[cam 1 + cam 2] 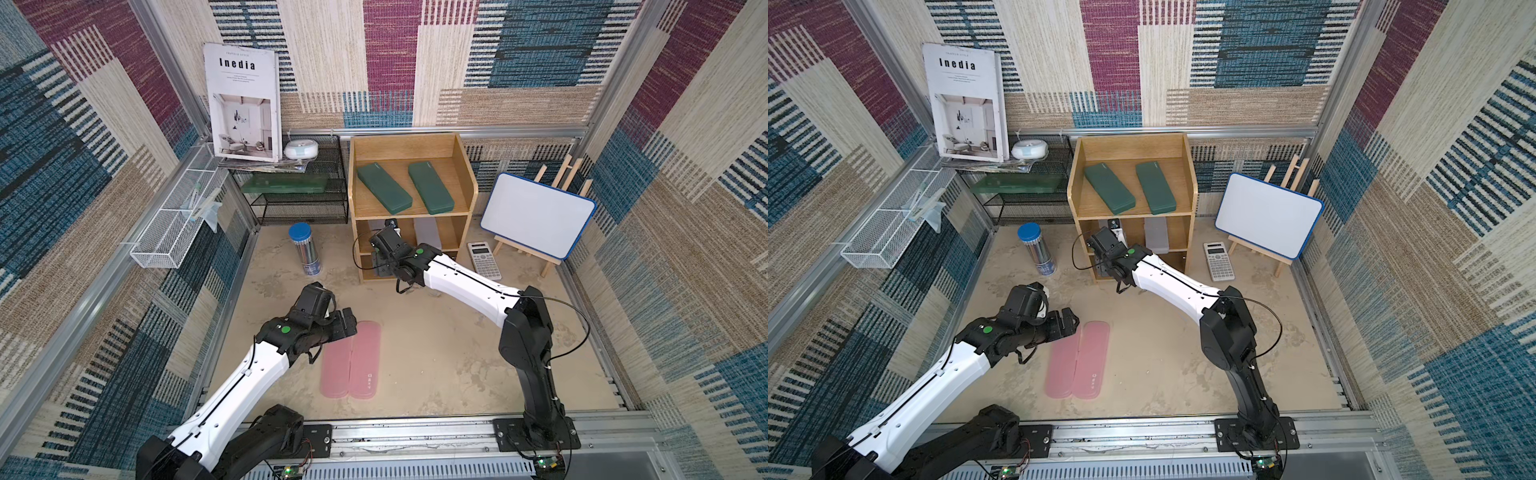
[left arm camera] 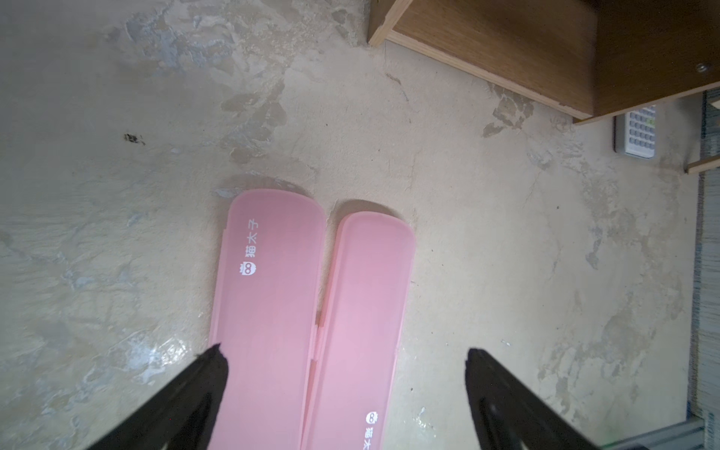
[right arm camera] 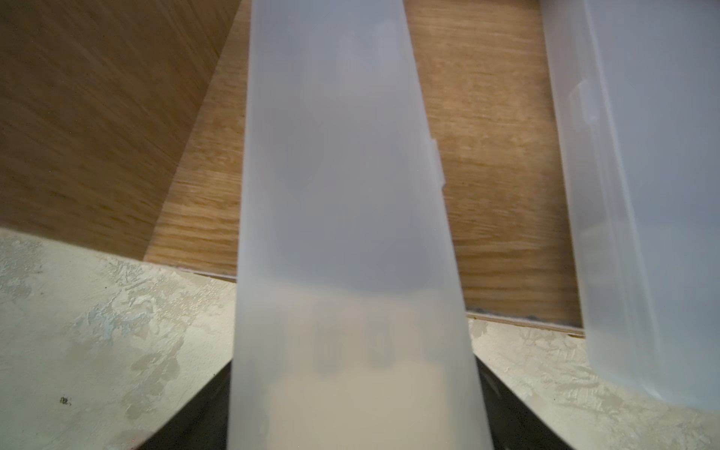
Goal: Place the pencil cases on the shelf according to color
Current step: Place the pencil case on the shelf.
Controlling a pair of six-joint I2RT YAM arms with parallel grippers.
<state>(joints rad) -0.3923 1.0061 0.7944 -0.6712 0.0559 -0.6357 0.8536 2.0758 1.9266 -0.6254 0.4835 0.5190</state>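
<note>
So far, the sorting is looking roughly two thirds done. The dark green pencil cases are lying side by side on the top tier of the shelf. One frosted case is sitting on the shelf's middle tier with its near end overhanging the front edge. A second frosted case is lying partway onto that tier beside it, between the fingers of the right gripper. I cannot tell whether those jaws are pinching it or only flanking it.

The two pink cases are waiting on the table well in front of the shelf, lying side by side. The left gripper is hovering over one end of the pair, jaws spread wide and gripping nothing. They are probably heading for the bottom tier, which the right arm is partly hiding.

The table between the pink pair and the shelf is lying bare. Only a calculator and a pen tube are standing off the shelf's front corners. The right arm is filling the shelf's front, and the held frosted case is running close to the shelf's side panel.
</note>
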